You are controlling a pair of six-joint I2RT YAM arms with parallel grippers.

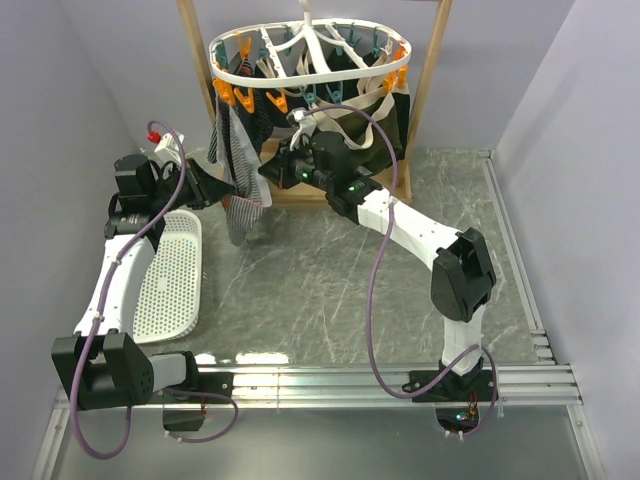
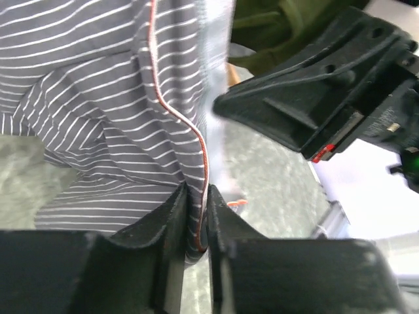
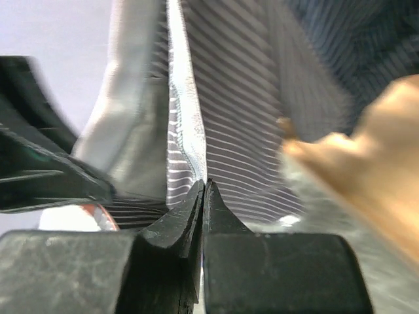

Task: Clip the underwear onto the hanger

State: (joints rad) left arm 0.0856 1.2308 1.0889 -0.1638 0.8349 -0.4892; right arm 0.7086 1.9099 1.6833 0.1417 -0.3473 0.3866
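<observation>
The underwear [image 1: 240, 180], grey with fine stripes, hangs between my two grippers just below the hanger [image 1: 300, 78], a white oval ring with orange and teal clips. My left gripper [image 1: 222, 187] is at its left side. In the left wrist view a fold of the underwear [image 2: 98, 98] with red-orange piping lies between the left gripper [image 2: 196, 196] jaws, which stand slightly apart. My right gripper [image 1: 270, 172] is at the cloth's right side. In the right wrist view the right gripper [image 3: 204, 186] is shut on a seam of the underwear [image 3: 242, 131] by a pale band.
A dark olive garment [image 1: 375, 110] hangs clipped on the hanger's right half. The wooden frame [image 1: 425, 80] holds the hanger at the back. A white perforated tray [image 1: 170, 280] lies under the left arm. Walls close in on both sides.
</observation>
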